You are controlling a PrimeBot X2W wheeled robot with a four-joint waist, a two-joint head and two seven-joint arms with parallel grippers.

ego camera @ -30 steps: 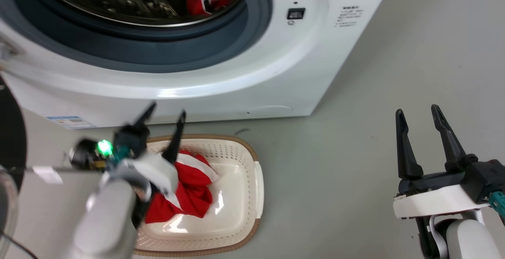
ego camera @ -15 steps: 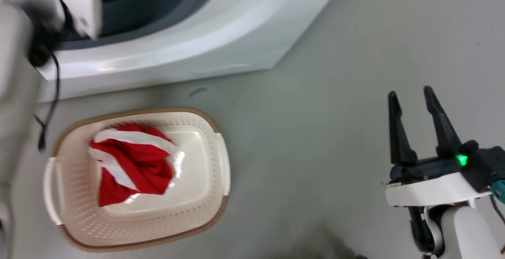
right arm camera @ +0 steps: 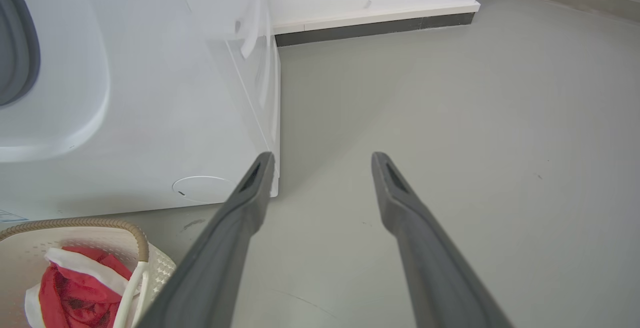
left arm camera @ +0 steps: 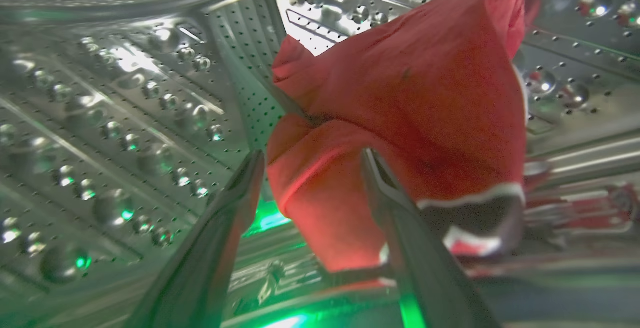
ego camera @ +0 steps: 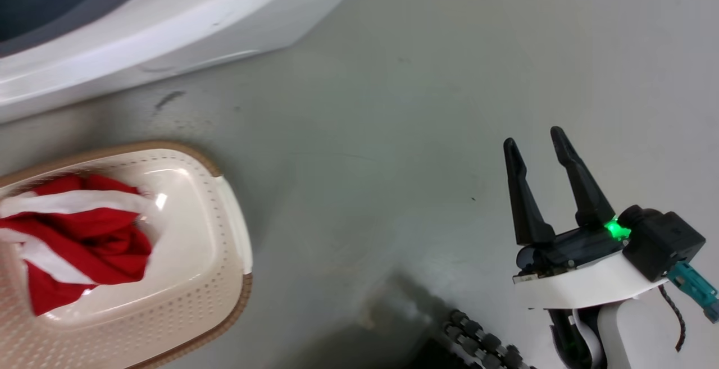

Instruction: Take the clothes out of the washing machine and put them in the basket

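Note:
One of the clothes, a red garment with white trim, lies bunched inside the washing machine's shiny perforated drum. My left gripper is open, and its fingertips straddle the garment's lower fold. A second red and white garment lies in the cream basket on the floor in front of the white washing machine. My right gripper hangs open and empty over bare floor, well to the right of the basket. The right wrist view has the right gripper, the washing machine, the basket and its garment.
Grey floor spreads right of the machine to a white wall with a dark baseboard. A wheel of my base, with dark rollers, lies at the head view's bottom edge. A perforated paddle rises inside the drum beside the garment.
The head camera has swung right, shifting machine and basket to the left. My left arm moved from above the basket towards the machine and left the head view. The right gripper stays open.

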